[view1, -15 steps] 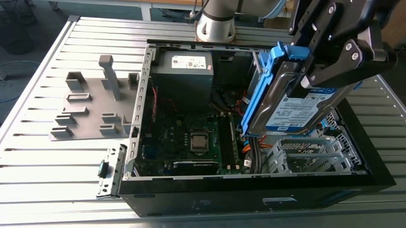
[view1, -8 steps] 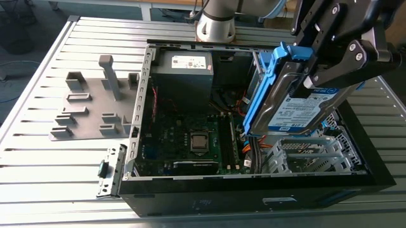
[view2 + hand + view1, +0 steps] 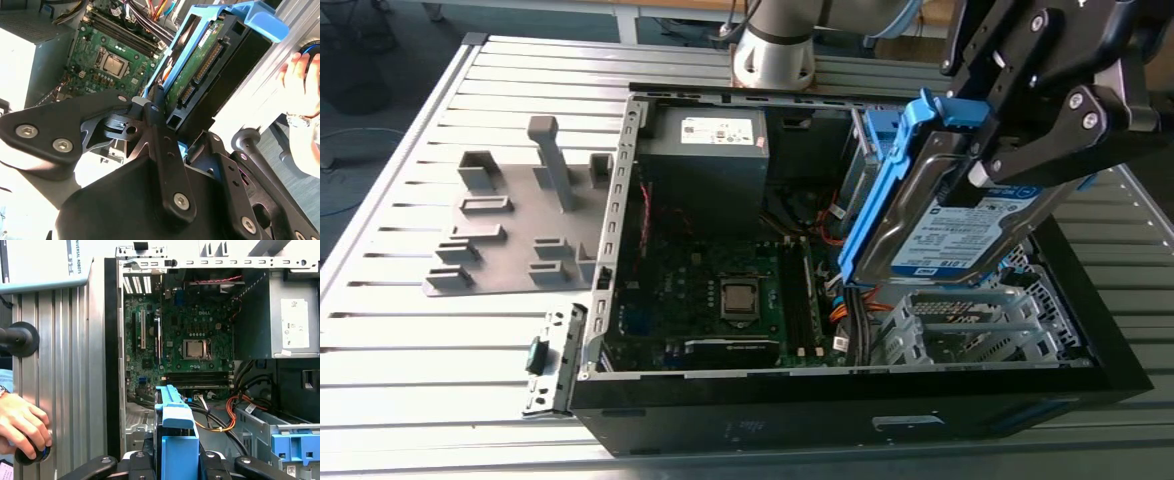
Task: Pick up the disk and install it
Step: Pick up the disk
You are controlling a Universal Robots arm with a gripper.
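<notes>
Exterior view: pincer [image 3: 983, 172] clamped on disk [image 3: 961, 240] over case [image 3: 854, 415]; first wrist view: person's hand [image 3: 22, 422].

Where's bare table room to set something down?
Bare: the slatted metal table nearer than the grey fixture plate, exterior view's left of the black computer case. Crowded at the case, where the end effector holds the blue-framed silver hard drive.

You are working on a silver table [image 3: 400, 340] made of ribbed metal slats. The open black computer case [image 3: 761, 425] lies on its side on it, toward the exterior view's right. Just beside the case, on the exterior view's left, a flat grey fixture plate [image 3: 507, 270] with upright blocks rests on the slats. The arm's base [image 3: 774, 60] stands on the table beyond the case.
</notes>
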